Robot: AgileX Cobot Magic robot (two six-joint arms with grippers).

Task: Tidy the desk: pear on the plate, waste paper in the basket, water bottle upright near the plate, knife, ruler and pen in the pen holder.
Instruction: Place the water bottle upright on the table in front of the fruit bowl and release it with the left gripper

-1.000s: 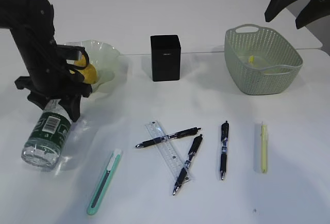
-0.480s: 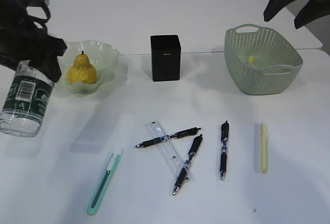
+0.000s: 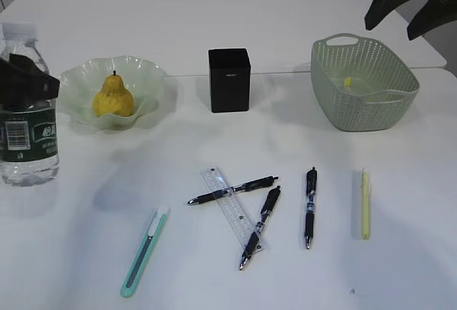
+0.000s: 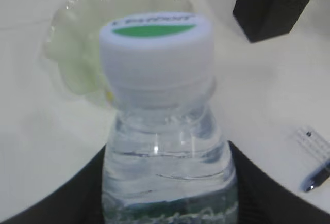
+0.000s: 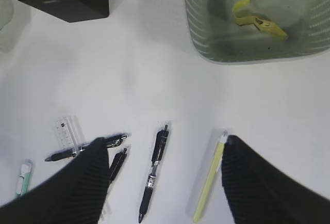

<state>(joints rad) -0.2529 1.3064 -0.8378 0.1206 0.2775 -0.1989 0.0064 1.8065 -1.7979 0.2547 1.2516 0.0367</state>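
Note:
My left gripper is shut on the water bottle, which stands upright left of the plate; its white cap fills the left wrist view. The yellow pear sits on the plate. Waste paper lies in the green basket. The teal knife, clear ruler, three black pens and a yellow pen lie on the table before the black pen holder. My right gripper hangs open, high above the basket.
The white desk runs to a back edge behind the basket. A shadow of the bottle falls on the desk between bottle and knife. I cannot tell whether the bottle's base touches the desk.
The left gripper has swung the bottle from lying in front of the plate up and leftward to upright. The right gripper has stayed put.

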